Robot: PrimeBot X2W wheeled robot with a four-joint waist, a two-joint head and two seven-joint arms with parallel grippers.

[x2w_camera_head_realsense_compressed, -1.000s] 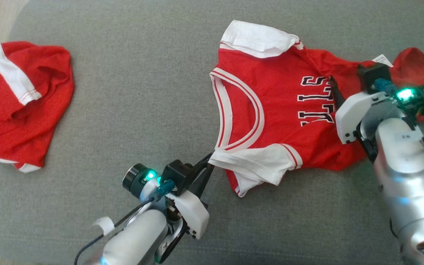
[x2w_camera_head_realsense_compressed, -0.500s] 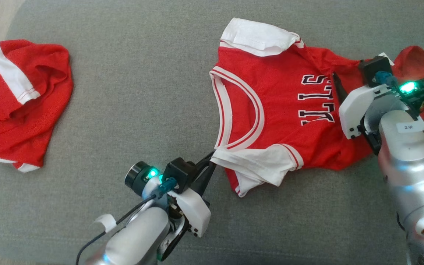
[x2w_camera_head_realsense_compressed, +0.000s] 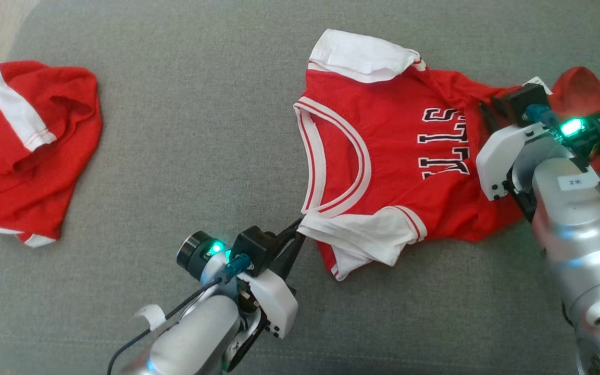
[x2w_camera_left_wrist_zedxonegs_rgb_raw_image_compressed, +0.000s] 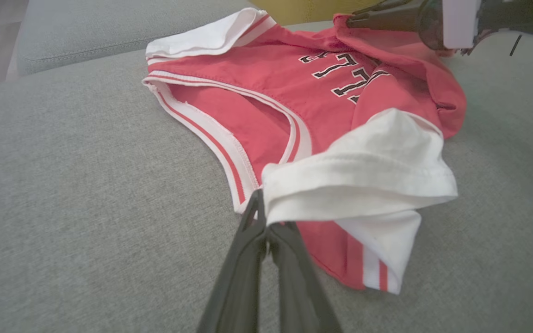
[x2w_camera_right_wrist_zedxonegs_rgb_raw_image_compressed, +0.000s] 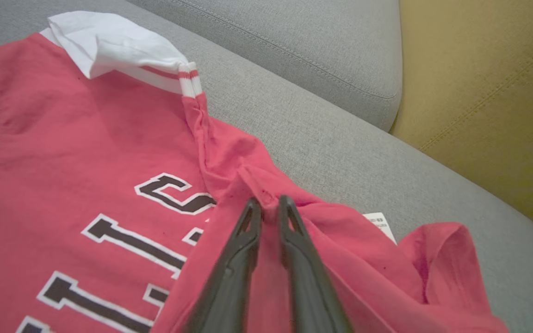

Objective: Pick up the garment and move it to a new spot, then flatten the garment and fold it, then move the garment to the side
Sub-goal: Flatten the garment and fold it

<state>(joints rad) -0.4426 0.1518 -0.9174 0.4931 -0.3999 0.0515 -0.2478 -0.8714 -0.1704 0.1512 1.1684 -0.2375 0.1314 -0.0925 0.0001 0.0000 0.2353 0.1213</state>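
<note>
Head view, left edge of the grey seat [x2w_camera_head_realsense_compressed: 201,104]: crumpled red cloth [x2w_camera_head_realsense_compressed: 29,151], no gripper near it

Mid-seat, toward the front edge: left gripper [x2w_camera_head_realsense_compressed: 298,230], fingers pressed together on the white sleeve hem of the jersey [x2w_camera_head_realsense_compressed: 383,156]. Left wrist view confirms the hem is caught at the tips

Jersey lies right of centre, neckline facing left, lettering up, lower part bunched toward the right edge

Right gripper [x2w_camera_head_realsense_compressed: 483,110] sits on that bunched part; its tips are unclear from the head. Right wrist view settles it: fingers nearly together, a ridge of red fabric pinched between them. That view adds a white label [x2w_camera_right_wrist_zedxonegs_rgb_raw_image_compressed: 380,225] and a yellow cushion [x2w_camera_right_wrist_zedxonegs_rgb_raw_image_compressed: 479,92] behind the seat
</note>
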